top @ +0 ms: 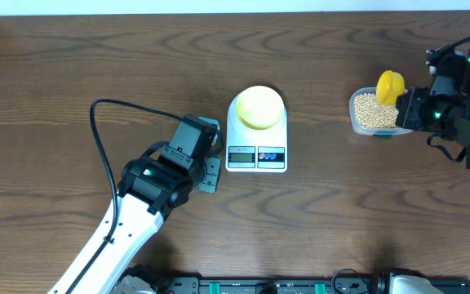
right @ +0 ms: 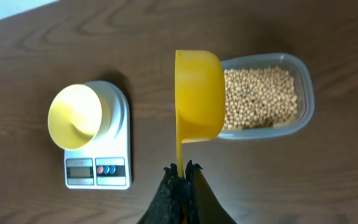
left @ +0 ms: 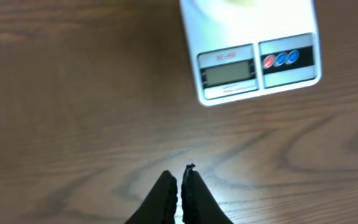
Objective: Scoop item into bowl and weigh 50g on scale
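Closest to you, at the bottom of the right wrist view, the right jaws are pinched shut on the thin handle of the yellow scoop (right: 197, 93). Its cup stands straight ahead of them, overlapping the left edge of the clear container (right: 303, 115). The beans (right: 260, 96) lie in that container, ahead and slightly right of the jaws. None show in the bowl (right: 73, 117), which sits on the scale (right: 98, 171) well off to the jaws' left. (Whether the scoop is loaded I cannot tell; only its outer wall faces the camera.)

You look to be at the scooping step. Sink the cup's lip into the beans, roll it level before lifting, and take modest loads so you can creep up on the target. The display is too small to read from here.

The left jaws are closed on nothing, well above bare counter (top: 72, 65), with the scale ahead and to their right.

The counter is dark, smooth wood grain, so spilled beans would likely roll. A black cable (top: 95, 139) loops beside the left arm.
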### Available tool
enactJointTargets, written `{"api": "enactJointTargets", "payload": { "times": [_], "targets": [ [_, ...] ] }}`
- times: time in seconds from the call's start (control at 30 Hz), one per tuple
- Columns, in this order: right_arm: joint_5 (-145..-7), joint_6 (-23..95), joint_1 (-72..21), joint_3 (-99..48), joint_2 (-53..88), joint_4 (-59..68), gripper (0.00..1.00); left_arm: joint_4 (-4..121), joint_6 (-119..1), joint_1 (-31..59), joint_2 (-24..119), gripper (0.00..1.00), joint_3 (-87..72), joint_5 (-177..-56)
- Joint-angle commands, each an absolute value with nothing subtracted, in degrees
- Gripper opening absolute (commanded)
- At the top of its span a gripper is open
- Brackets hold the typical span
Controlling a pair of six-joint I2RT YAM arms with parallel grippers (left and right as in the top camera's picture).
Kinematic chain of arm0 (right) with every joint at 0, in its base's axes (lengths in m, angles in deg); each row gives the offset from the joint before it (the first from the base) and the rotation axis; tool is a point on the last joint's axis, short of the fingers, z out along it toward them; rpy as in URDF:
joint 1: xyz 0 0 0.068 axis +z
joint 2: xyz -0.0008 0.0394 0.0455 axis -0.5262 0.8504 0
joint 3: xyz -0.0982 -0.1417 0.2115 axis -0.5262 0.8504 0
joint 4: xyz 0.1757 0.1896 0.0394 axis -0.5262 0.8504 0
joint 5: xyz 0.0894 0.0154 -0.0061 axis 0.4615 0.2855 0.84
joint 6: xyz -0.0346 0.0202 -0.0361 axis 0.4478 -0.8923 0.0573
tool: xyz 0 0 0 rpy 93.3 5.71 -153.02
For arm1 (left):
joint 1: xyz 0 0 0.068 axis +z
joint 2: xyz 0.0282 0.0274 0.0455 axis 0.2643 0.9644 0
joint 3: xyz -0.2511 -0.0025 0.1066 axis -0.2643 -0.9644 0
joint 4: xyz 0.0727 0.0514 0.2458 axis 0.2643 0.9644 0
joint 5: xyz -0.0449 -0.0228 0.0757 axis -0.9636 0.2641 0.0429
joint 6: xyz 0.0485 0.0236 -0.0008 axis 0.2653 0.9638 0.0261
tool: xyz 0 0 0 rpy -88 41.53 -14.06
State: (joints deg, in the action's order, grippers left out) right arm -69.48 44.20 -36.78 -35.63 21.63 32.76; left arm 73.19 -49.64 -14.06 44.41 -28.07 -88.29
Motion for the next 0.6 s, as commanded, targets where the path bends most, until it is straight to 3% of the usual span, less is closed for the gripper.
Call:
{"api": "enactJointTargets", "payload": {
  "times": [0.0, 0.13, 0.33, 0.57],
  "targets": [
    [-70.35, 44.99, -36.96, -36.88, 21.06, 31.36, 0.01, 69.91, -49.92, -13.84, 44.65, 0.07, -27.96, -95.61],
    [-70.40, 45.01, -36.96, -36.88, 21.06, 29.08, 0.01, 63.03, -49.90, -13.91, 44.69, 0.07, -27.96, -102.87],
    [-71.38, 44.99, -36.96, -36.88, 21.06, 25.35, 0.01, 62.57, -49.57, -15.79, 47.60, 0.07, -27.96, -102.00],
    [-70.88, 44.93, -36.96, -36.88, 21.06, 25.57, 0.01, 61.91, -39.50, -22.63, 56.26, 0.07, -27.76, -97.25]
  ]
}}
